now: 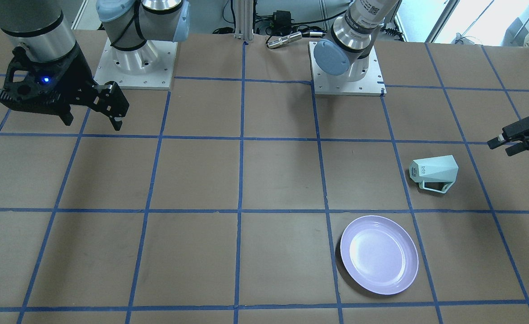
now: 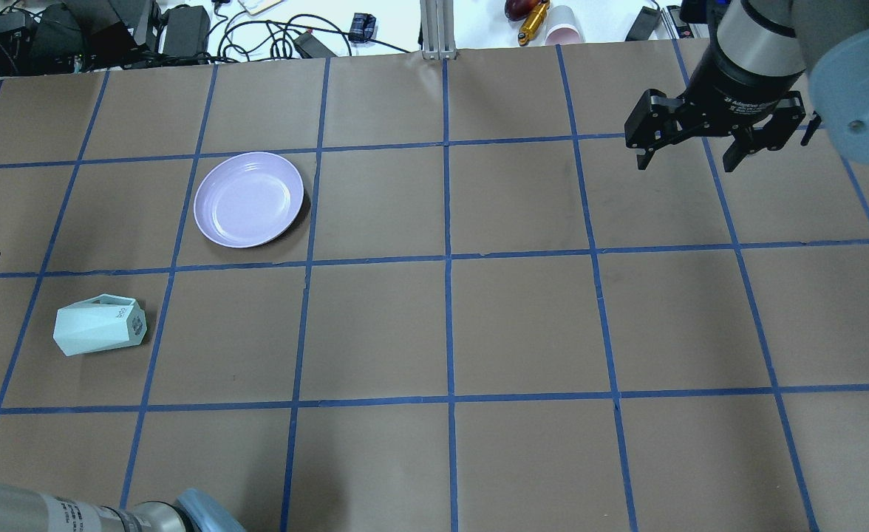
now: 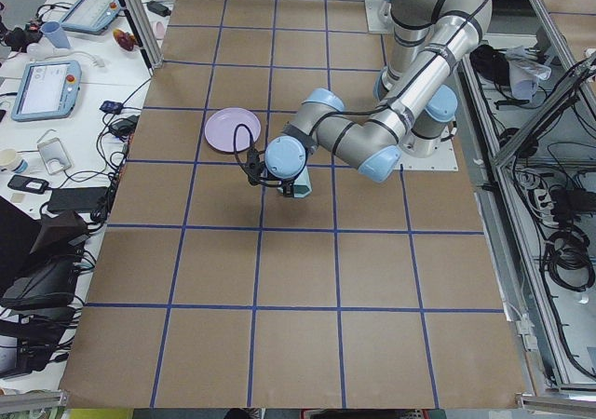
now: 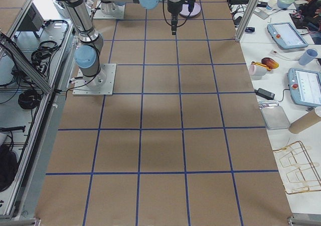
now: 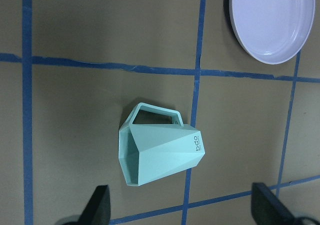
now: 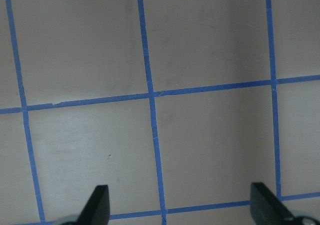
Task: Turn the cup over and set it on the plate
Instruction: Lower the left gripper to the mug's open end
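Note:
The mint-green cup (image 1: 433, 173) lies on its side on the table, handle toward the plate; it also shows in the overhead view (image 2: 100, 325) and the left wrist view (image 5: 160, 147). The lavender plate (image 1: 379, 254) lies empty one square away, as the overhead view (image 2: 248, 198) shows. My left gripper (image 1: 502, 147) is open and empty, hovering above and just beside the cup; its fingertips (image 5: 100, 205) frame the bottom of the wrist view. My right gripper (image 2: 686, 162) is open and empty, high over the far side of the table (image 1: 93, 123).
Brown paper with a blue tape grid (image 2: 448, 258) covers the table. The two arm bases (image 1: 134, 63) (image 1: 347, 67) stand at the robot's edge. Cables, a pink cup (image 2: 561, 33) and other clutter lie beyond the far edge.

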`<act>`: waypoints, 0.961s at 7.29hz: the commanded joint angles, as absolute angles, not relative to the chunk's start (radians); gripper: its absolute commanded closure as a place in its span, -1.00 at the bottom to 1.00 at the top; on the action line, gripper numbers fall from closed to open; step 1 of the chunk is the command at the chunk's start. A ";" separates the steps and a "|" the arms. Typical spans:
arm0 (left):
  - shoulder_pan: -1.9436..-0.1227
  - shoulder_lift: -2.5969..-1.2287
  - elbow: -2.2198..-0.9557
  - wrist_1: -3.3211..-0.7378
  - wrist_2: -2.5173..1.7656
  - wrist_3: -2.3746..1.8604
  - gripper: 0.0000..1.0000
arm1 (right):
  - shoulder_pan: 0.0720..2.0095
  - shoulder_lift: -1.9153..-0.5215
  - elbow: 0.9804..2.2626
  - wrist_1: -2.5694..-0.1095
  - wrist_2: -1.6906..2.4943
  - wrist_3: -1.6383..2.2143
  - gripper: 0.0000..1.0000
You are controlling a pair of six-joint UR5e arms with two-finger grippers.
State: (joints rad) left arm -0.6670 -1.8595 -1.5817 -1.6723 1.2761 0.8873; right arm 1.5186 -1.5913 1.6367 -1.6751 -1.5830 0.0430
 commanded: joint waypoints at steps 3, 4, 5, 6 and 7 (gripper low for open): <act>-0.592 -1.949 -1.635 -1.675 1.180 0.988 -1.00 | 1.519 -1.591 1.637 -1.675 -1.583 0.043 -1.00; -0.578 -1.972 -1.637 -1.687 1.163 0.999 -1.00 | 1.519 -1.591 1.637 -1.675 -1.583 0.043 -1.00; -0.565 -1.995 -1.637 -1.718 1.125 1.009 -1.00 | 1.519 -1.591 1.637 -1.675 -1.583 0.043 -1.00; -0.551 -2.015 -1.635 -1.718 1.121 1.076 -1.00 | 1.519 -1.591 1.637 -1.675 -1.583 0.043 -1.00; -0.539 -2.035 -1.635 -1.723 1.118 1.098 -1.00 | 1.519 -1.591 1.637 -1.675 -1.583 0.043 -1.00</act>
